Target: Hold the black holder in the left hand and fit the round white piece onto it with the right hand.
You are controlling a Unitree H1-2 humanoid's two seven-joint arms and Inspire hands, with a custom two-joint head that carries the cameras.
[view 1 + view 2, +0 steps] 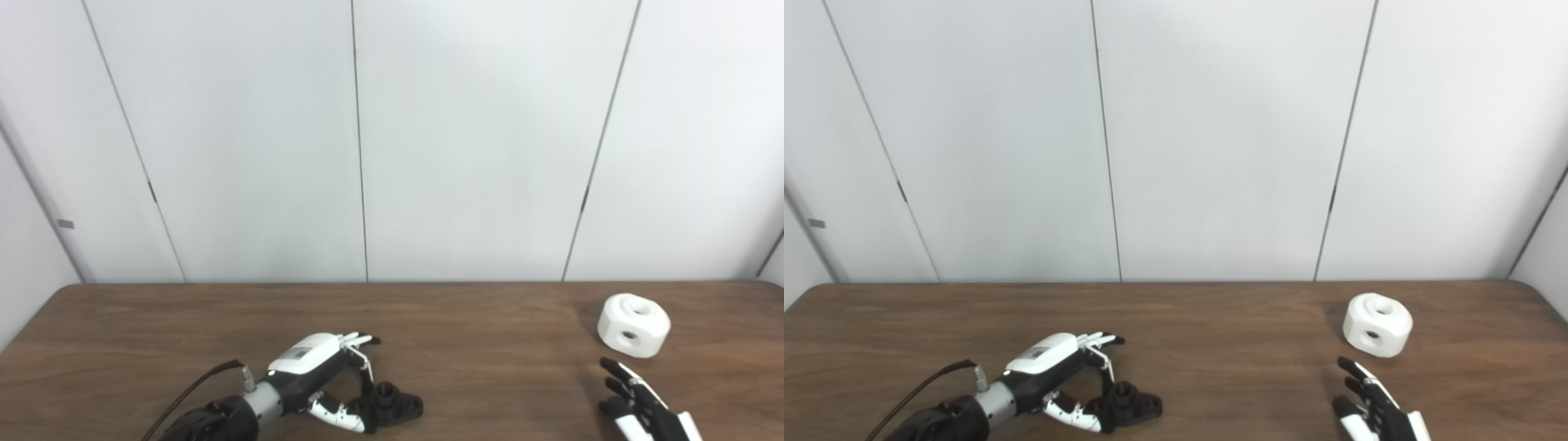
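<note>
The black holder (395, 404) lies on the wooden table (478, 343) near the front edge, left of centre; it also shows in the right eye view (1130, 405). My left hand (324, 373) is beside its left end, fingers arched above it and the thumb low against its side, open and not closed around it. The round white piece (634, 324), with a hole on top and one in its side, stands at the right of the table. My right hand (640, 407) is open and empty, a little in front of the white piece, fingers pointing toward it.
A black cable (190, 386) runs from my left wrist to the bottom edge. Pale wall panels stand right behind the table's far edge.
</note>
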